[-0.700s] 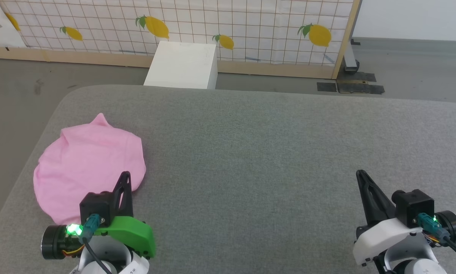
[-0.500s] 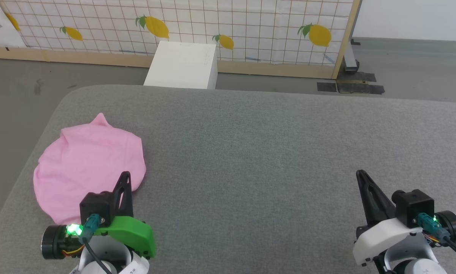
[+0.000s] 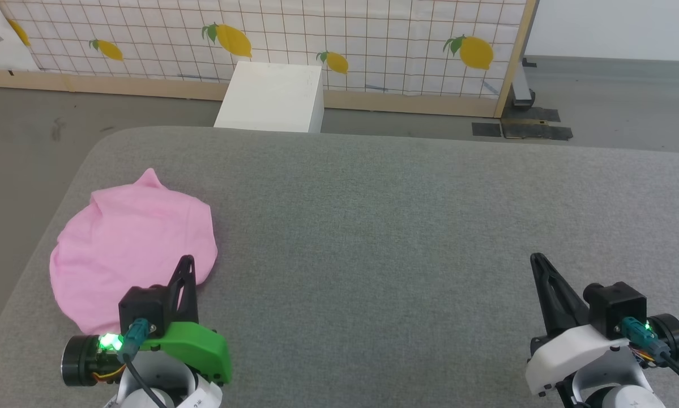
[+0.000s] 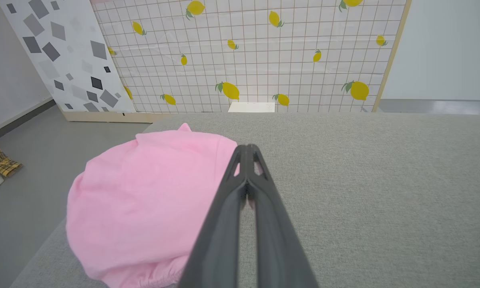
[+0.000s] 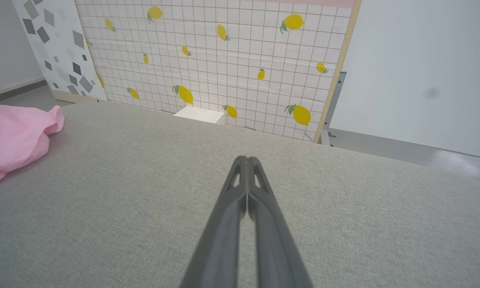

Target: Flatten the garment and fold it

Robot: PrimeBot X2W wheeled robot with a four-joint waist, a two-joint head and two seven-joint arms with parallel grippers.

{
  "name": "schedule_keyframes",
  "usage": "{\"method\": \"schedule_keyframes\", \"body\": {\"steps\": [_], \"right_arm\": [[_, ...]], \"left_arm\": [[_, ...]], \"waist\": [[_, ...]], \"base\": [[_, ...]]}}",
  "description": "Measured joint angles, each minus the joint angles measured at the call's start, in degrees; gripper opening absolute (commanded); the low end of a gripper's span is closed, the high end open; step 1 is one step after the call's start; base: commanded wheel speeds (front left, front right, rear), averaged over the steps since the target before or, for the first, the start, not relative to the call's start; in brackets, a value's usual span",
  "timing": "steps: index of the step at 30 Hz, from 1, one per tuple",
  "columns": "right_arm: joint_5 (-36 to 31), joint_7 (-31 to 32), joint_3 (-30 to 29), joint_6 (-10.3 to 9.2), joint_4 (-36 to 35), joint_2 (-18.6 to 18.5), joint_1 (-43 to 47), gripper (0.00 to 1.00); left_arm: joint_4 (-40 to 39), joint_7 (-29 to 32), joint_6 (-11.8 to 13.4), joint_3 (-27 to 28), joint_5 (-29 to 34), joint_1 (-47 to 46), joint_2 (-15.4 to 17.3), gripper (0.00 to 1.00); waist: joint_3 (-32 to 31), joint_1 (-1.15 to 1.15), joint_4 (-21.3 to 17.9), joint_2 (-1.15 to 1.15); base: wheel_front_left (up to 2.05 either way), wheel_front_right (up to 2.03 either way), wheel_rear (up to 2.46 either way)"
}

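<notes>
Left gripper (image 3: 187,260) shut on nothing at the near edge of the garment (image 3: 129,243); right gripper (image 3: 534,258) shut and empty, well apart on the right.

At the left end of the grey cushion (image 3: 373,226), close to its edge, the garment lies in a rounded heap, not yet flattened. My left fingers, pressed together, point across its right-hand rim, and I cannot tell whether they touch it. It looks thin, soft and light, so I judge it will drape and slide rather than hold a shape, and a single pinch would lift it as a hanging bunch. The gathered waistband (image 4: 159,276) at the near edge seems the firmest hold, with my left gripper taking one end. My right gripper, over bare cushion, would have to cross over for the other end.
</notes>
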Motion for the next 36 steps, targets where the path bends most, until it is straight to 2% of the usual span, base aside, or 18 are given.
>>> {"method": "schedule_keyframes", "body": {"steps": [18,19,36], "right_arm": [[0.0,0.0,0.0,0.0,0.0,0.0,0.0,0.0],[0.0,0.0,0.0,0.0,0.0,0.0,0.0,1.0],[0.4,-0.9,0.0,0.0,0.3,0.0,0.1,1.0]], "left_arm": [[0.0,0.0,0.0,0.0,0.0,0.0,0.0,0.0],[0.0,0.0,0.0,0.0,0.0,0.0,0.0,1.0],[0.6,-1.1,0.5,-1.4,-1.0,-0.1,0.0,1.0]], "waist": [[0.0,0.0,0.0,0.0],[0.0,0.0,0.0,0.0],[0.0,0.0,1.1,0.0]], "base": [[0.0,0.0,0.0],[0.0,0.0,0.0],[0.0,0.0,0.0]]}}
